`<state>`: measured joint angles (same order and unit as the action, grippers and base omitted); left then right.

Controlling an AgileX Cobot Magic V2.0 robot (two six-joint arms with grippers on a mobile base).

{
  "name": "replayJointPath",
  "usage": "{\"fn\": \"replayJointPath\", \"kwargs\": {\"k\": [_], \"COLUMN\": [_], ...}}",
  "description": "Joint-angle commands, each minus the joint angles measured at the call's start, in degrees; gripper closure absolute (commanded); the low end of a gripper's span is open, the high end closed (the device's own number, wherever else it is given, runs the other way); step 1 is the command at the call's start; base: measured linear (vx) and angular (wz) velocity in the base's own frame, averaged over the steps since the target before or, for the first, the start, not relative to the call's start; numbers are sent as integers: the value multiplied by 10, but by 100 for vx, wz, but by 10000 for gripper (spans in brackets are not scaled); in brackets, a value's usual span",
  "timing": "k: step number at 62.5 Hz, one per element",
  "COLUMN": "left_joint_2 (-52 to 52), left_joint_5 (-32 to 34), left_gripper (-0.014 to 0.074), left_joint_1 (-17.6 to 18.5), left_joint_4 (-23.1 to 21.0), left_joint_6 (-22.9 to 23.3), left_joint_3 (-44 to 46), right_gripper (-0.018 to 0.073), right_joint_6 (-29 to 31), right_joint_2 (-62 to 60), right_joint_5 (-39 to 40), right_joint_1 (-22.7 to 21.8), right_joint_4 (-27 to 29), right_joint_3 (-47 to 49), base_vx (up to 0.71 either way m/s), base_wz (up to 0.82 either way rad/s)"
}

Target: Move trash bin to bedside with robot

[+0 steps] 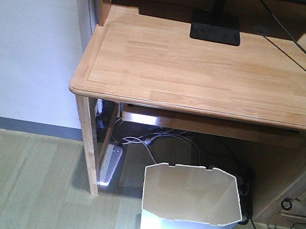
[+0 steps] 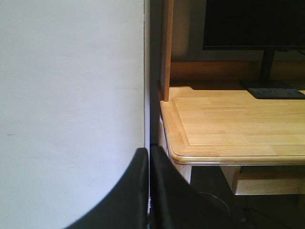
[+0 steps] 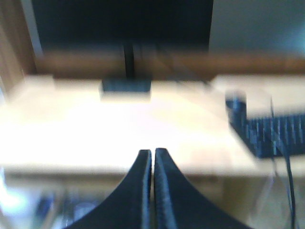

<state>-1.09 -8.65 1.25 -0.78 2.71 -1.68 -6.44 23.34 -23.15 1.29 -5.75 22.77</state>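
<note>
Task barely begun: the trash bin (image 1: 191, 204) is left ungrasped just before the table (image 1: 206, 65), bedside unseen, both jaws closed empty.

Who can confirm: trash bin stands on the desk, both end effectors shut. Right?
No. The trash bin stands on the floor in front of the desk, not on it, as the exterior front-facing view shows. The left end effector and right end effector are indeed shut.
</note>
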Motion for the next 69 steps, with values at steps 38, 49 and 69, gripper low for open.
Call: {"fn": "replayJointPath", "kwargs": {"k": [38, 49, 69], "left_joint_2": [-6, -6, -6], "left_joint_5": [45, 45, 45], "left_gripper": [602, 602, 602], "left_joint_1": [3, 3, 3], "left_joint_4": [-2, -2, -2], "left_joint_6": [5, 5, 5], "left_joint_3": [-16, -16, -16], "right_gripper": [419, 191, 6], "right_joint_6": [2, 2, 7], "right_joint_2": [181, 219, 327], "right_joint_5": [-101, -104, -88], "right_joint_1": [1, 1, 1], "right_joint_4": [6, 0, -2], "right_joint_3": [42, 55, 78], "base_vx": [0, 0, 0], "base_wz": [0, 0, 0]}}
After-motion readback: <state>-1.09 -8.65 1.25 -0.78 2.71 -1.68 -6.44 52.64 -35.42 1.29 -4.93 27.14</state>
